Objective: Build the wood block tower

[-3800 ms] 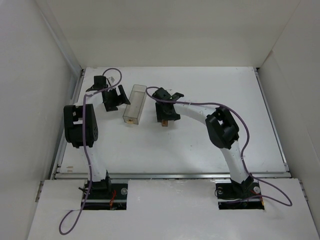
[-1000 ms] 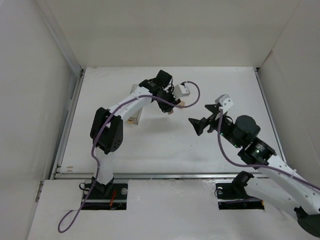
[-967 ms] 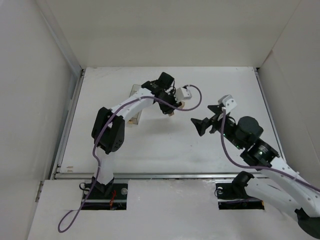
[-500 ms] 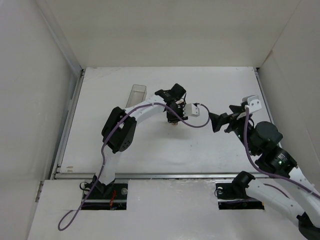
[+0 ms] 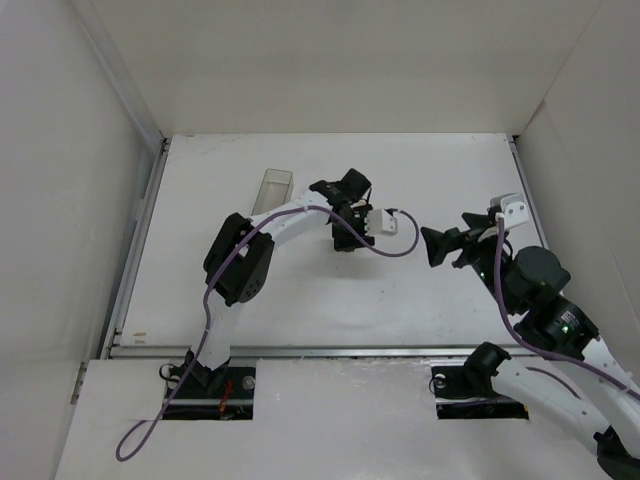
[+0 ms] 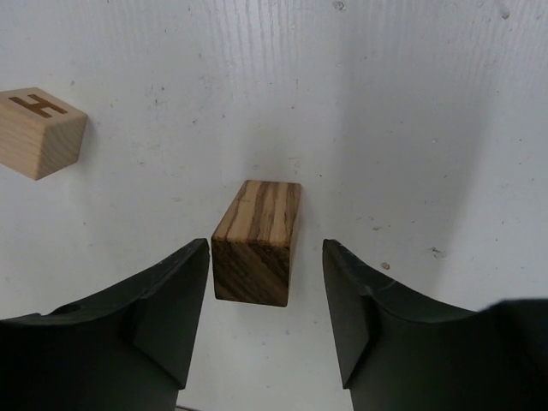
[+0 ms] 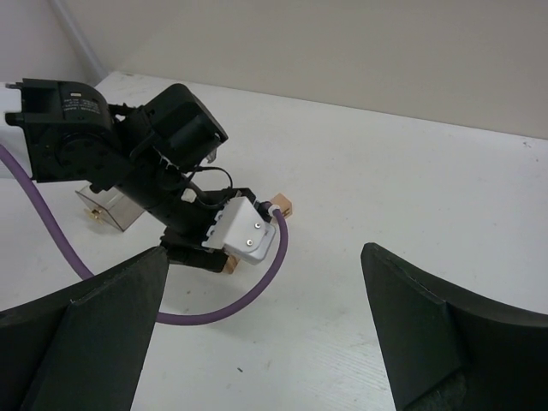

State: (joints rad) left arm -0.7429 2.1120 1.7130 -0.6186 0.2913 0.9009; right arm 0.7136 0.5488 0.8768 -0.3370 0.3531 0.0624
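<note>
Right pincer [image 7: 265, 257] withdrew, gaping wide; only left wrist shows left pincer [image 6: 265, 250] open astride striped block [image 6: 257, 231].

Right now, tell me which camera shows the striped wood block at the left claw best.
Left wrist: the striped block sits mid-frame between the fingers of the open left claw, grain and edges clear. Top external hides it under that claw; right wrist shows at most a tan sliver there.
</note>
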